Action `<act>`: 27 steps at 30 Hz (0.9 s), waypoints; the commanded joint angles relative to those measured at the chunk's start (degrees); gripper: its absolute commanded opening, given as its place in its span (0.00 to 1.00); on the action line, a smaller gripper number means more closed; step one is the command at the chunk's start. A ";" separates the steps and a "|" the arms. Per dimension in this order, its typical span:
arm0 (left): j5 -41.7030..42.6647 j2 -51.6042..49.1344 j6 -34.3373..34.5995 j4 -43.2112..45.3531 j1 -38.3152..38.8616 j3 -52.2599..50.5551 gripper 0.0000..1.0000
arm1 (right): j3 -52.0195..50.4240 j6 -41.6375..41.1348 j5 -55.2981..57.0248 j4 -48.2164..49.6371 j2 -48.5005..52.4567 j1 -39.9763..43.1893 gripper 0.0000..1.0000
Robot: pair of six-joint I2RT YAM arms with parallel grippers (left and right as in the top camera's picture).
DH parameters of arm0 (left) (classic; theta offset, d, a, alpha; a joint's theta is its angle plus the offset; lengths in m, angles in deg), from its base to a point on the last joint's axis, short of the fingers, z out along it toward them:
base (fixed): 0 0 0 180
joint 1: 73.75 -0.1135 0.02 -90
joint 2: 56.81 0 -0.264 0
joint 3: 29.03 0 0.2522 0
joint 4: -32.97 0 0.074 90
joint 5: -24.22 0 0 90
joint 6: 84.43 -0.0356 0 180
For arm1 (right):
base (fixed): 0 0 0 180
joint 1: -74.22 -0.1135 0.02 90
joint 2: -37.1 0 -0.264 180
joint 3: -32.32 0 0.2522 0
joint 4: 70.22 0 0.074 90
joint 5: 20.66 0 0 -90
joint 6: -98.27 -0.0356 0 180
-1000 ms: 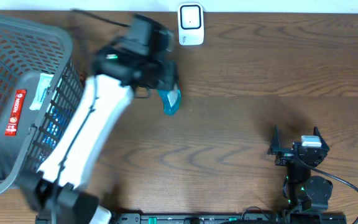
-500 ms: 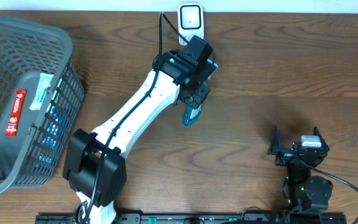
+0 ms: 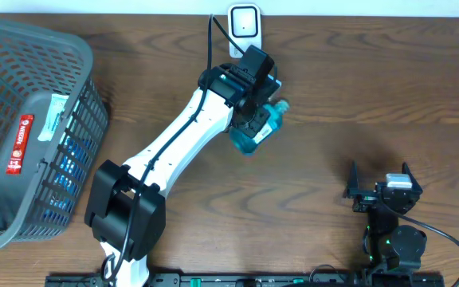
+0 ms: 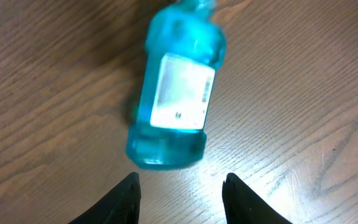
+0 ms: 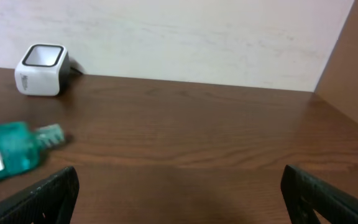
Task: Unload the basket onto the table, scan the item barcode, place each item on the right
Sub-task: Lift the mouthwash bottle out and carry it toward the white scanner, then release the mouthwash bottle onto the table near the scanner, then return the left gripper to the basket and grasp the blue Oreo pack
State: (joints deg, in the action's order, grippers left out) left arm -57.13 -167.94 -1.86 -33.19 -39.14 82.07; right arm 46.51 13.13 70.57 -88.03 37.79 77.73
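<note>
Bottle [image 4: 173, 106] on its side on table [image 4: 303, 93] | left tool [image 4: 179, 183] apart, empty | right tool [image 5: 179, 180] apart

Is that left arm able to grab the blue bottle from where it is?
Probably yes: the blue bottle lies on the table just beyond the open left gripper, with nothing between them.

Left arm lies diagonally across bench [image 3: 357, 96] toward white scanner [image 3: 245, 30] at far edge. Left pincer [image 3: 255, 112] sits over blue bottle [image 3: 264, 127]; the bottle lies tilted, neck toward upper right, near scanner. Grey basket [image 3: 78, 48] at left, red-labelled item [image 3: 21, 145] inside. Right pincer [image 3: 380, 169] lower right, fingers spread, well apart from bottle
</note>
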 commanded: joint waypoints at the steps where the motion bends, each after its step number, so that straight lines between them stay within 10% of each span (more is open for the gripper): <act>1: -0.09 -0.59 -0.46 0.04 -0.13 0.72 0.43 | -0.09 0.35 0.13 -0.17 -0.31 -0.50 0.99; 12: -15.58 6.58 8.41 -7.26 -3.13 8.31 0.96 | -0.09 0.35 0.13 -0.17 -0.31 -0.50 0.99; 22: -24.65 19.30 26.91 -22.53 -28.35 29.20 0.99 | -0.09 0.35 0.13 -0.17 -0.31 -0.50 0.99; 27: -13.81 20.52 25.81 -28.44 -50.99 28.35 1.00 | -0.09 0.35 0.15 -0.17 -0.31 -0.50 0.99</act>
State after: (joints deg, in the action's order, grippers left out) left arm -77.81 -144.82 22.34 -59.64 -82.03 111.92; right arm 46.51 13.13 70.59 -88.01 37.79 77.73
